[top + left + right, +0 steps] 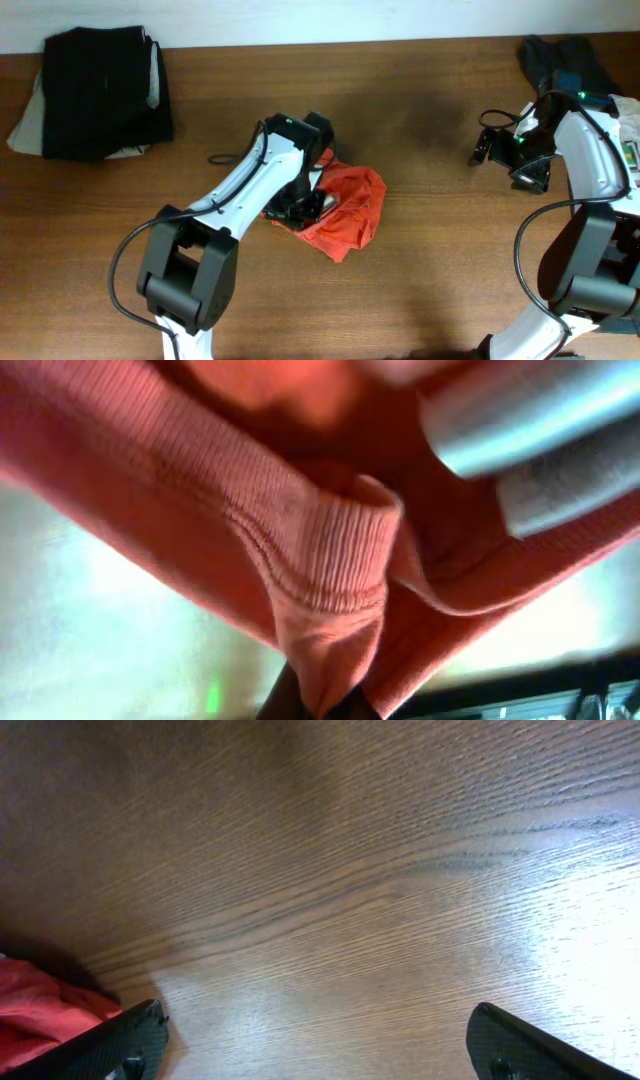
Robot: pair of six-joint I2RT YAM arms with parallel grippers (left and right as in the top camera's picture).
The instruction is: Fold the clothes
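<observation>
while the left pincer (303, 205) was clamped on the crumpled t-shirt (352, 212), tips buried in cloth, the right pincer (315, 1032) gaped empty over roomy surface (420, 285).

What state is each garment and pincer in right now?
red-orange T-shirt: crumpled on the table, ribbed edge pinched.
left pincer: shut on the red-orange T-shirt.
right pincer: open, empty, above the table.
black garment: looks folded, lying on a pale garment.
dark garment: loose heap at the far right edge.
</observation>
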